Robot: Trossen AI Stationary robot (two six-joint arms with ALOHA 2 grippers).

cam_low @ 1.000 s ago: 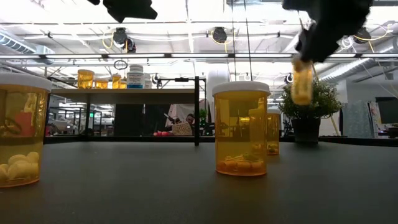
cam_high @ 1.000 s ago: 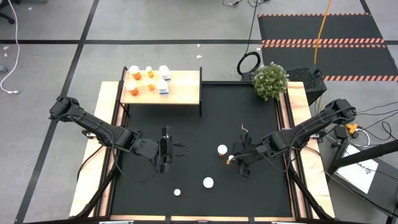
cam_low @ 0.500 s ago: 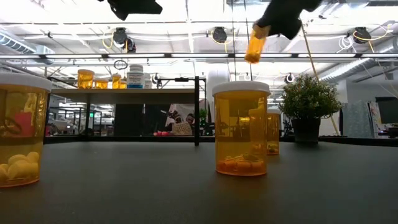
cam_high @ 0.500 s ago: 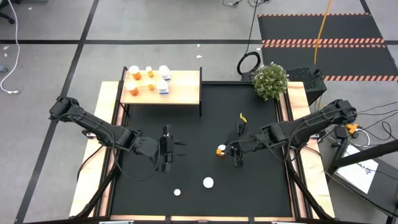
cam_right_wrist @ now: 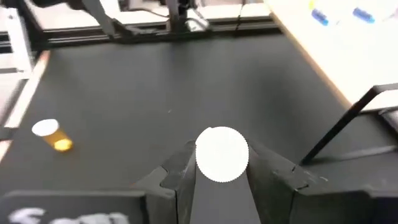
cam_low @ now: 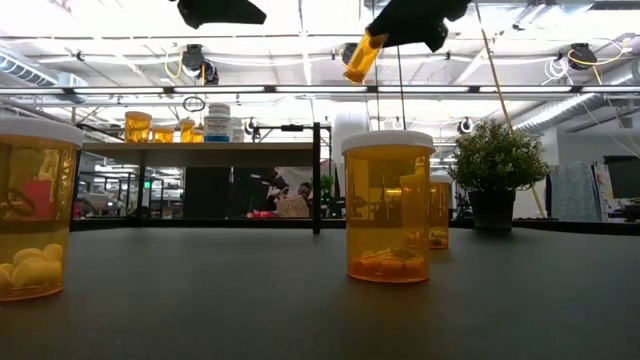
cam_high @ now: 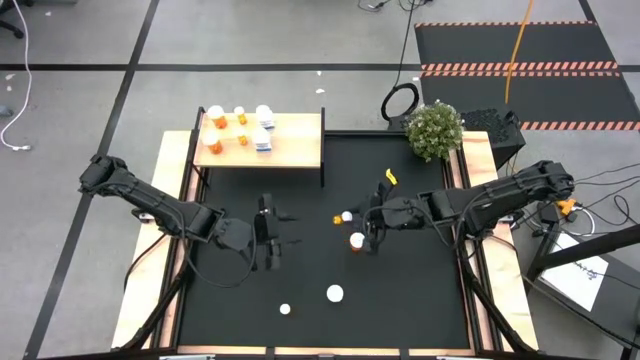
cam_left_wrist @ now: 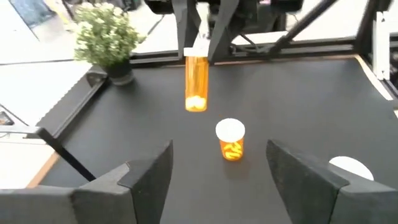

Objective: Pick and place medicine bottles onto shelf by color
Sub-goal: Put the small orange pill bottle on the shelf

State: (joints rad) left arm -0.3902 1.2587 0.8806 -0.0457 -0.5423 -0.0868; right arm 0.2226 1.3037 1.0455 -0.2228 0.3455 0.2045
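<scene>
Right pincer [cam_high: 350,217] grips an orange bottle [cam_low: 362,57], its body hidden in the wrist view.

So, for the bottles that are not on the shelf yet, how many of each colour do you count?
Orange bottles: 4. That is 3 standing on the mat at and, plus 1 carried bottle in the right claw.
White bottles: 0
Total: 4

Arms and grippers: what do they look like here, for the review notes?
Both arms are dark, jointed links with black cables looping beside them. The left gripper and the right gripper each end in two dark, flat, angular fingers. The right arm's base carries an orange-yellow fitting.
</scene>
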